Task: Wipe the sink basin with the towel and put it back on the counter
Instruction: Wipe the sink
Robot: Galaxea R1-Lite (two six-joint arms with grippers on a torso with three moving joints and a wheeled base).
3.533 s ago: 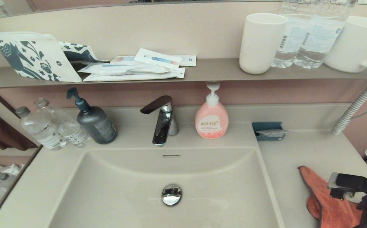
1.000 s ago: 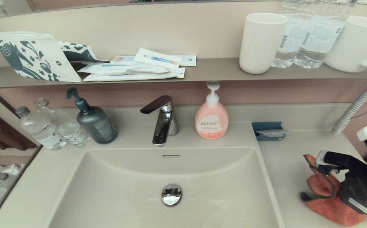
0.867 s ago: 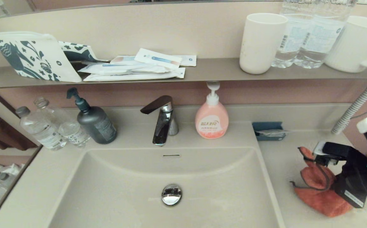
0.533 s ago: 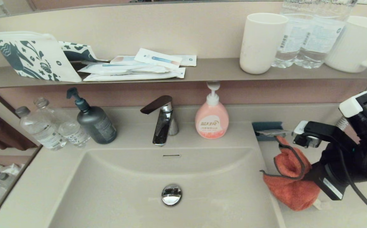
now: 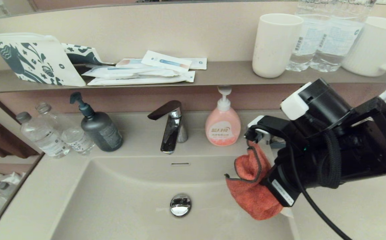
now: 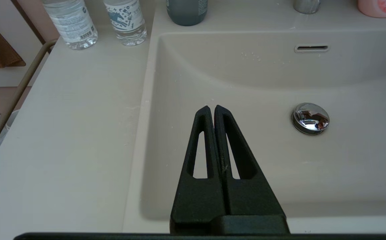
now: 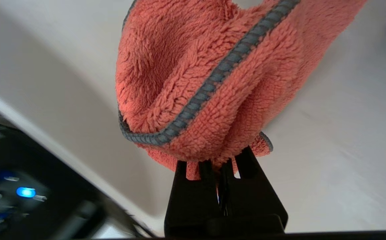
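Observation:
My right gripper [image 5: 265, 181] is shut on the towel [image 5: 250, 188], an orange-coral fuzzy cloth with grey edging. The towel hangs bunched in the air over the right side of the sink basin [image 5: 129, 200], to the right of the chrome drain plug [image 5: 180, 204]. In the right wrist view the towel [image 7: 206, 83] bulges out of the gripper [image 7: 217, 160] and hides the fingertips. The left gripper [image 6: 211, 108] is shut and empty, low over the basin's front left part [image 6: 246, 156]; it is out of the head view. The counter [image 5: 372, 213] lies to the right of the basin.
A faucet [image 5: 171, 128], a pink soap bottle [image 5: 222, 128], a dark pump bottle [image 5: 99, 128] and water bottles [image 5: 51, 135] line the back edge. The shelf [image 5: 219, 75] above holds cups, bottles and packets. The right arm's bulk stands over the right counter.
The right gripper has lifted the towel off the right counter and carried it left and up, from beside the basin to over its right side. The left arm has not moved.

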